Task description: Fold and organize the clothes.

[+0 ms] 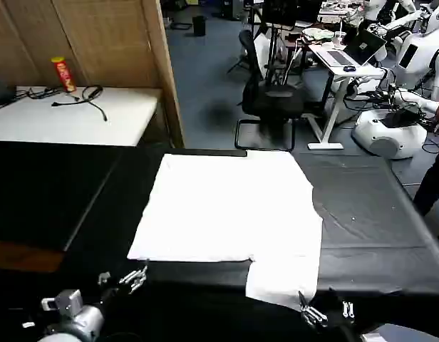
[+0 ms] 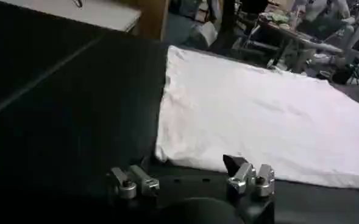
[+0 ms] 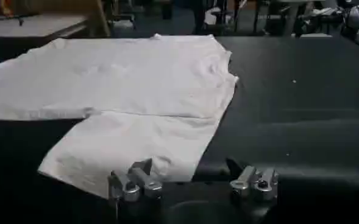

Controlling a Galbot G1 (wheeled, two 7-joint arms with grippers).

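Note:
The clothes are one plain white T-shirt [image 1: 226, 206] lying flat on the black table [image 1: 369, 221], with no print showing. One flap of it [image 1: 283, 278] reaches toward the near edge on the right. My left gripper [image 1: 120, 279] hovers open just short of the shirt's near left corner [image 2: 167, 149], nothing between its fingers. In the left wrist view the left gripper [image 2: 190, 179] has the shirt's near hem just beyond it. My right gripper [image 3: 194, 181] is open at the near tip of the flap [image 3: 130, 149], one finger [image 3: 136, 179] over the cloth's edge.
A white side table [image 1: 70, 117] with cables and a red-and-yellow can [image 1: 63, 73] stands at the back left, beside a wooden partition [image 1: 105, 35]. Beyond the black table are an office chair [image 1: 273, 100], a desk with a laptop [image 1: 344, 57] and other robots [image 1: 390, 128].

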